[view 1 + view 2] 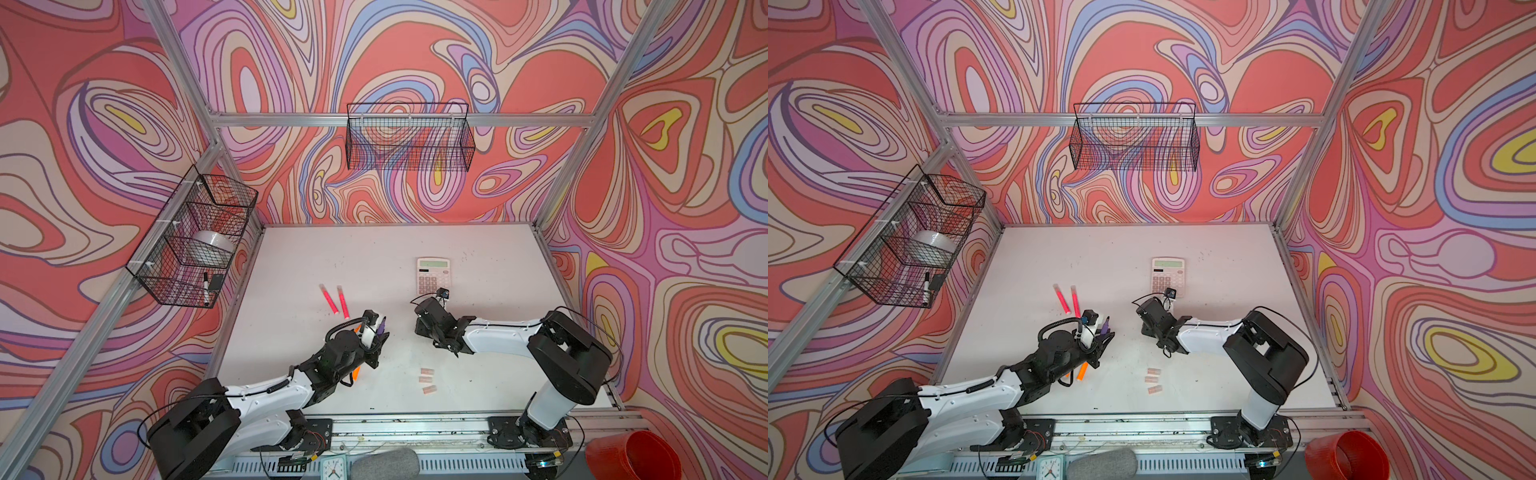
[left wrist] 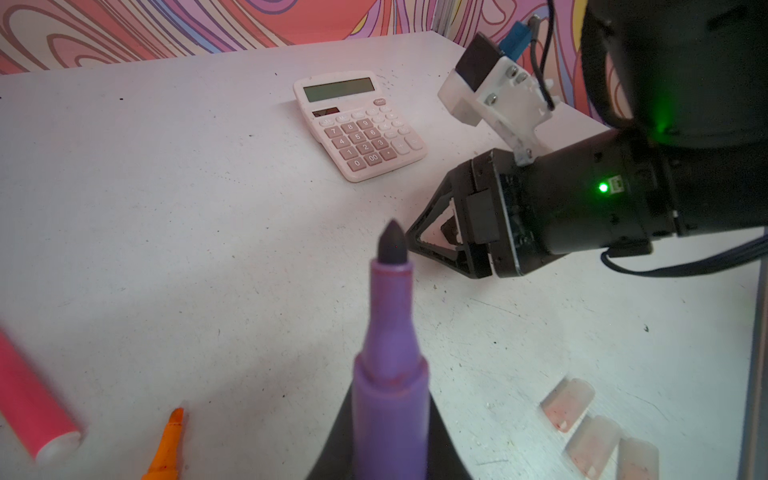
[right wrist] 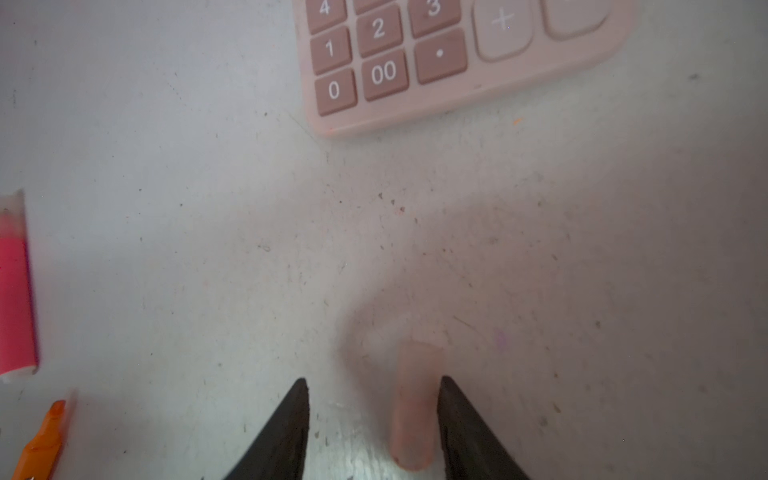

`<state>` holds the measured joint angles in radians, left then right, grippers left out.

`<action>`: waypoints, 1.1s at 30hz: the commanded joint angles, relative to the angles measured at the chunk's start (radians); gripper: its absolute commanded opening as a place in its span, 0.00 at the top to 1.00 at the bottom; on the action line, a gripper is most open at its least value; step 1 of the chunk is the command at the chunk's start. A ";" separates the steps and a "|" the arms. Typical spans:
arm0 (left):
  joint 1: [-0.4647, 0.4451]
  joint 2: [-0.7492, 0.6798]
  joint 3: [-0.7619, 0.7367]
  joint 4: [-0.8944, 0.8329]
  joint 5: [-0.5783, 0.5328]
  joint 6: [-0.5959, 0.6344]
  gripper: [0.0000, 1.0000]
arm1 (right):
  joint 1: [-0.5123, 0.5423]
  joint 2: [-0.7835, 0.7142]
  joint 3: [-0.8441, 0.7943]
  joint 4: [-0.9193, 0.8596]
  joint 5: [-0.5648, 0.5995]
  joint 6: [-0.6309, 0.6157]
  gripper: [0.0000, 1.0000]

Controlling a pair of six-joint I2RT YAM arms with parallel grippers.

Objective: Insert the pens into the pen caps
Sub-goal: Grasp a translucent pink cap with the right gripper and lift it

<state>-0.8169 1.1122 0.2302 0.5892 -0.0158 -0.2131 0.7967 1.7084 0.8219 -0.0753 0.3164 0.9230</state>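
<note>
Starting with the purple pen [image 2: 390,353]: pinched tight by the barrel in the left tool [image 1: 379,336], dark tip poking out bare, up off the surface [image 1: 291,257] roughly mid-way, a touch toward the left edge. Looks light, stiff, smooth plastic, so probably slippery if squeezed near the taper. Better gripped on the fat straight part, as now, leaving the nose free.

Facing that tip, the right tool [image 3: 374,382]: jaws apart, with a pale pink cap [image 3: 415,407] between them, resting against one jaw only, clear gap on the other side. Can't tell whether lifted or lying flat. Tiny, hollow, likely a bit squishy, so worth taking across the closed end, keeping the open mouth clear and not crushing.

Going outward: three spare caps [image 1: 424,379] in a loose row near the front edge. Orange pens [image 1: 356,372] half hidden under the left arm. Two pink pens [image 1: 328,299] already capped, lying side by side toward the back-left. Calculator [image 1: 433,275] further back, well apart from everything.
</note>
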 commanded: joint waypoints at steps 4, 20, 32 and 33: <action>0.004 -0.017 -0.011 0.004 0.012 0.004 1.00 | -0.007 0.058 0.088 -0.140 0.081 -0.060 0.49; 0.004 -0.042 -0.050 0.060 0.015 0.009 1.00 | -0.007 0.166 0.160 -0.235 0.072 -0.109 0.73; 0.004 0.205 -0.120 0.473 0.081 -0.019 1.00 | -0.004 0.069 0.089 -0.194 0.037 -0.108 0.65; 0.004 0.257 -0.117 0.540 0.105 -0.025 1.00 | -0.004 0.069 0.088 -0.191 0.033 -0.109 0.65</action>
<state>-0.8169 1.2907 0.1036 0.9066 0.0277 -0.2184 0.7933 1.7851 0.9356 -0.2379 0.3882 0.8154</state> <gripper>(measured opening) 0.178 0.348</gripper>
